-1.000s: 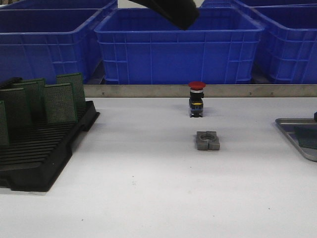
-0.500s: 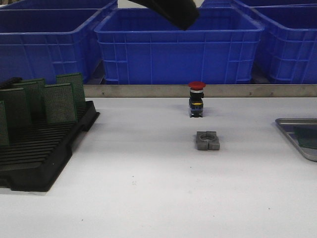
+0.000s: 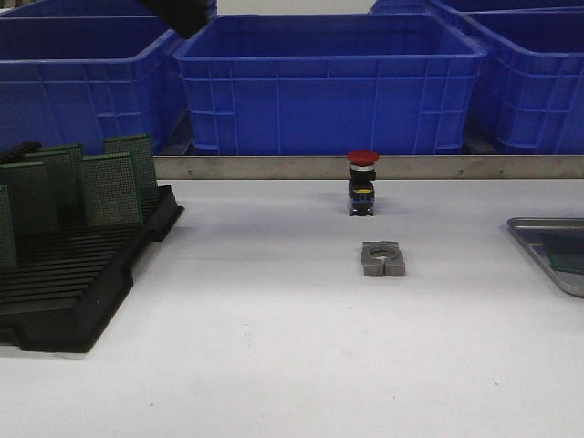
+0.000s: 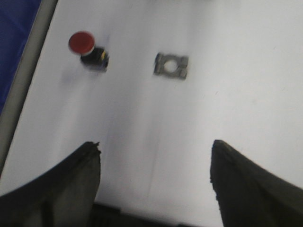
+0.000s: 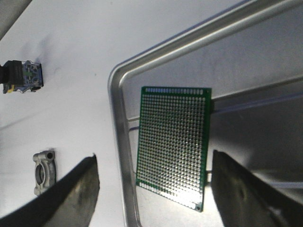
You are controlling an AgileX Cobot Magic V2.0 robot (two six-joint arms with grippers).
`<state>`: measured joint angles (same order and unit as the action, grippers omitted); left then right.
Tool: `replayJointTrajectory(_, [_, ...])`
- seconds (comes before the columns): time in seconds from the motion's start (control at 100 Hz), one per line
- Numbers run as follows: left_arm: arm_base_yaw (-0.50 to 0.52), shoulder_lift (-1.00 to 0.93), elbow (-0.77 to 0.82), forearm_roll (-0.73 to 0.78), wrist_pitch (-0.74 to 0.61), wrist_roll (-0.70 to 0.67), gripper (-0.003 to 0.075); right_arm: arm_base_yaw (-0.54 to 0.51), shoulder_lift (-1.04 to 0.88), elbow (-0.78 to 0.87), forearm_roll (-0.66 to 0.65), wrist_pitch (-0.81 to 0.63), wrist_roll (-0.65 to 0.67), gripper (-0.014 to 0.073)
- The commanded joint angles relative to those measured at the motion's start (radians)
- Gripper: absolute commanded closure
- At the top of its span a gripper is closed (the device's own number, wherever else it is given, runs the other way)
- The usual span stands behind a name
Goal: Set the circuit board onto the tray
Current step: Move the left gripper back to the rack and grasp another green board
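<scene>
Hovering w/ our right gripper [image 5: 154,189] spread, empty, over the circuit board [image 5: 173,144] lying flat in the tray [image 5: 119,156]; left gripper [image 4: 154,182] spread too. Risk: dropping lower could nudge it.

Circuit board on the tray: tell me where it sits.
The circuit board lies flat inside the tray, near its rounded corner, at the table's right edge.

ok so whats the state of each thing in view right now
circuit board: lying flat in the tray, released
tray: holding one board
left gripper: open, empty
right gripper: open, empty, above the board
rack: several boards standing upright
red push button: upright
metal clamp block: lying flat
</scene>
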<state>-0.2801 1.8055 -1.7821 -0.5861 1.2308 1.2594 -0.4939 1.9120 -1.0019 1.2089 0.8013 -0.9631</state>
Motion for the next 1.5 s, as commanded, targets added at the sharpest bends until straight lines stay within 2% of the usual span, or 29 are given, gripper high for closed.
replayJointTrajectory(0.0, [0.024, -0.057, -0.034, 0.074, 0.046, -0.014, 0.0258, -0.002, -0.054, -0.022, 0.026, 0.035, -0.008, 0.0075])
replayJointTrajectory(0.08, [0.039, -0.050, -0.034, 0.214, 0.046, -0.014, 0.0258, -0.002, -0.054, -0.022, 0.026, 0.035, -0.008, 0.0075])
replayJointTrajectory(0.16, [0.055, -0.038, -0.034, 0.278, 0.046, -0.014, 0.0258, -0.002, -0.054, -0.022, 0.026, 0.035, -0.008, 0.0075])
replayJointTrajectory(0.38, [0.083, 0.016, -0.034, 0.294, 0.044, -0.012, 0.0258, -0.002, -0.054, -0.022, 0.026, 0.034, -0.008, 0.0075])
replayJointTrajectory(0.65, [0.084, 0.087, -0.034, 0.397, -0.009, -0.012, 0.0258, -0.002, -0.054, -0.022, 0.026, 0.034, -0.008, 0.0075])
replayJointTrajectory(0.93, [0.084, 0.113, -0.034, 0.397, -0.084, -0.009, 0.0258, -0.002, -0.054, -0.022, 0.026, 0.039, -0.008, 0.0075])
replayJointTrajectory(1.49, [0.084, 0.185, -0.032, 0.397, -0.099, -0.009, 0.0258, -0.002, -0.054, -0.022, 0.026, 0.044, -0.008, 0.0075])
